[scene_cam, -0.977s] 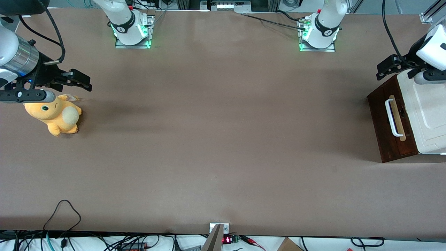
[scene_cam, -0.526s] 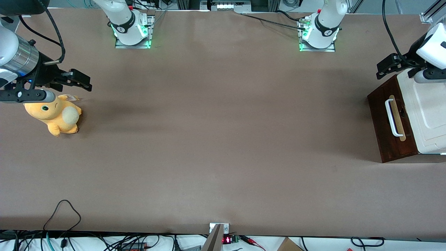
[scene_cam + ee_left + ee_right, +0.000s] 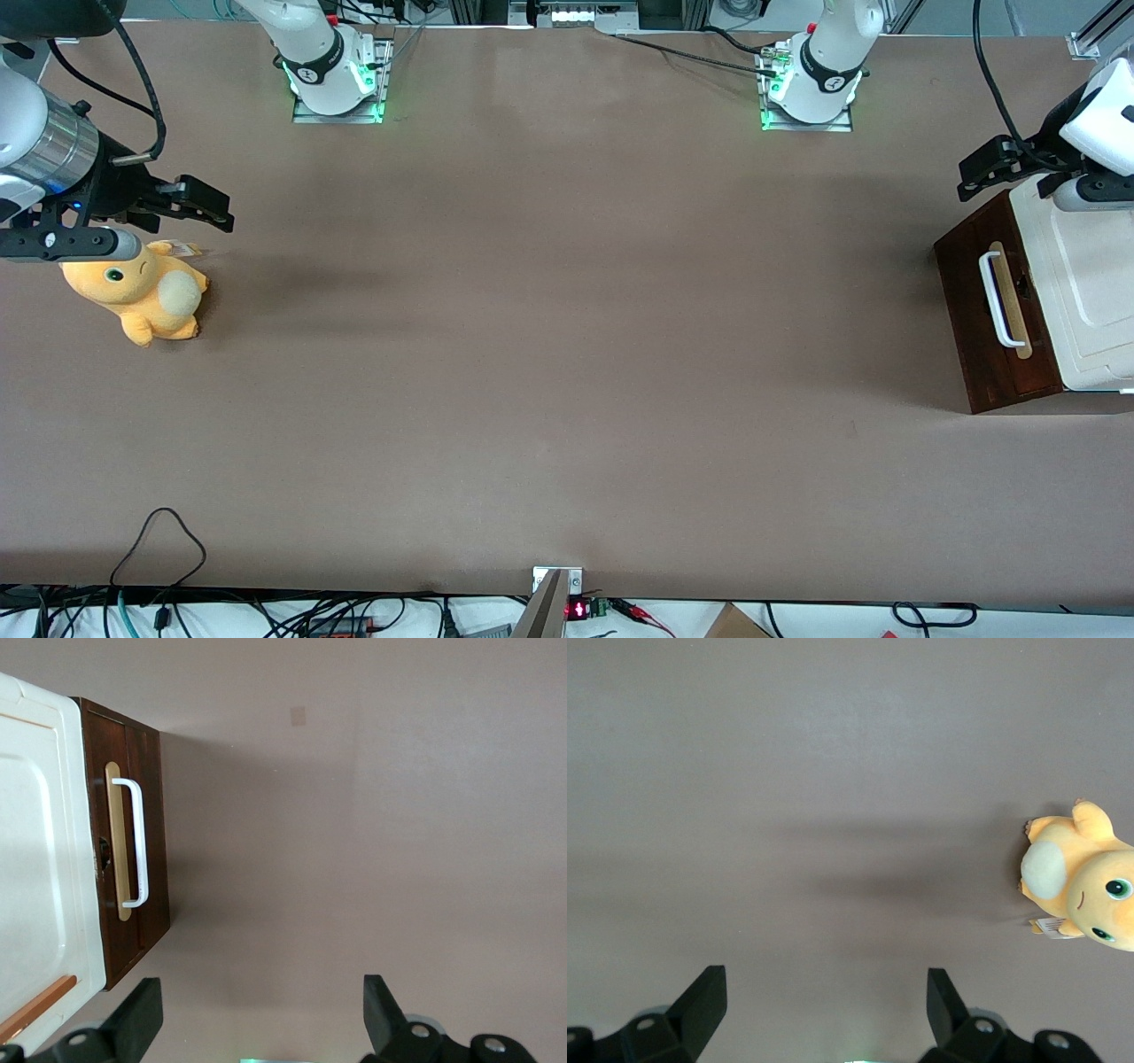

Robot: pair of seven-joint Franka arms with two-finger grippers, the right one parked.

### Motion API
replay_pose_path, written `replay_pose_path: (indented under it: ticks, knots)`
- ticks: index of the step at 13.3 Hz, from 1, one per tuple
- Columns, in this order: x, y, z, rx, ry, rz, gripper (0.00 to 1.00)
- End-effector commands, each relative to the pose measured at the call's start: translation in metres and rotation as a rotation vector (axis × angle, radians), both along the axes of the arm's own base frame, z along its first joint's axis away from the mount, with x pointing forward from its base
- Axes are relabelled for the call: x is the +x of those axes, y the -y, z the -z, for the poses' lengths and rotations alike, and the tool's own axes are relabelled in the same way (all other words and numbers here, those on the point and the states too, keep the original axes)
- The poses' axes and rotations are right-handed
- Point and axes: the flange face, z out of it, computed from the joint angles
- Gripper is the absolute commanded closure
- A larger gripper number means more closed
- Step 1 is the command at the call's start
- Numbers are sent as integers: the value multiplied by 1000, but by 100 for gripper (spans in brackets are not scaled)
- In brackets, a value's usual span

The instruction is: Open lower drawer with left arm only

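End effector at the same height — lower drawer dark brown

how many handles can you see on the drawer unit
1: a white bar handle on the lower drawer, at the working arm's end of the table. The gripper, open, hangs above the unit's edge. Any other handle may be hidden.

Even, bright overhead light — the matte brown surface shows soft, diffuse shadows beside the dark brown wooden lower drawer; green glow at the arm bases; everything sharp.
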Motion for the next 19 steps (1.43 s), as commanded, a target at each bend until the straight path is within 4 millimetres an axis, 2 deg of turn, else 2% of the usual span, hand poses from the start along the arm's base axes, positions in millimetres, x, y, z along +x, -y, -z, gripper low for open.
replay_pose_path:
  ticks: [1,3,6,9,11,13,14,16,19]
  knots:
    - [0,-1,5,-29,-33,15,0]
    - [0,-3,5,-30,-33,11,0]
    - [0,9,5,31,-31,28,2]
    - [-1,41,37,328,-68,70,7]
    - [-6,58,70,455,-96,51,7]
    - [-12,75,108,593,-112,41,2]
    - [-13,76,125,641,-114,6,1]
    - [-18,82,171,780,-112,-27,1]
    - [-28,79,240,941,-119,-38,2]
